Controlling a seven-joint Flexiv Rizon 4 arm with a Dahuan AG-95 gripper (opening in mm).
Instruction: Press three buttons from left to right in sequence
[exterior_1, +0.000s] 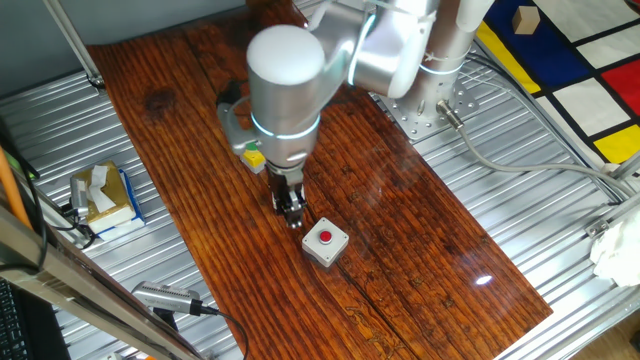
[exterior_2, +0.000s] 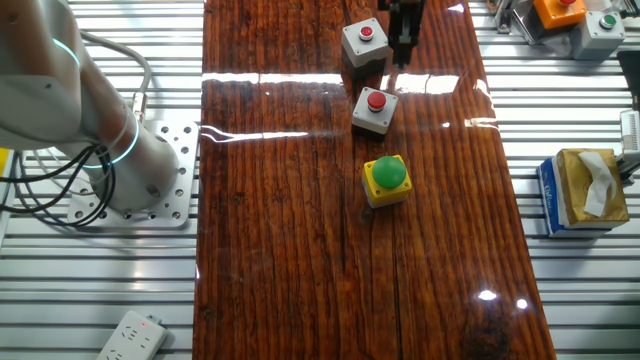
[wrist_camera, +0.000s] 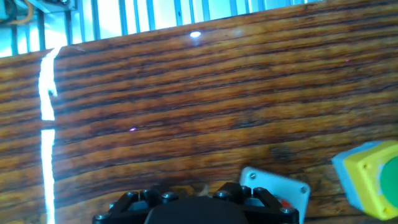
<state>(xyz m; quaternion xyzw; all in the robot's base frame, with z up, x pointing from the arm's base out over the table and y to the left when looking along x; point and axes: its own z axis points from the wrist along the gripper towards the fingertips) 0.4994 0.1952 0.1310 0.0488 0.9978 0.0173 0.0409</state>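
Observation:
Three button boxes stand in a row on the wooden board (exterior_2: 280, 230). The yellow box with green cap (exterior_2: 386, 179) is at one end, and it shows partly behind the arm (exterior_1: 254, 157) and at the right edge of the hand view (wrist_camera: 373, 177). The white-and-black box with red cap (exterior_2: 376, 109) is in the middle; the hand view shows its corner (wrist_camera: 273, 188), and the arm hides it in one fixed view. The light grey box with red cap (exterior_1: 325, 241) (exterior_2: 364, 41) is at the other end. My gripper (exterior_1: 291, 215) (exterior_2: 405, 38) hangs just beside the light grey box, not over its cap. Its fingertips are clearly seen.
A tissue box (exterior_1: 105, 196) (exterior_2: 585, 190) lies on the metal table beside the board. A power strip (exterior_2: 130, 336) lies near the arm's base plate (exterior_2: 165, 150). Two more button boxes (exterior_2: 585, 20) stand off the board. A mounted camera stands near the board's edge.

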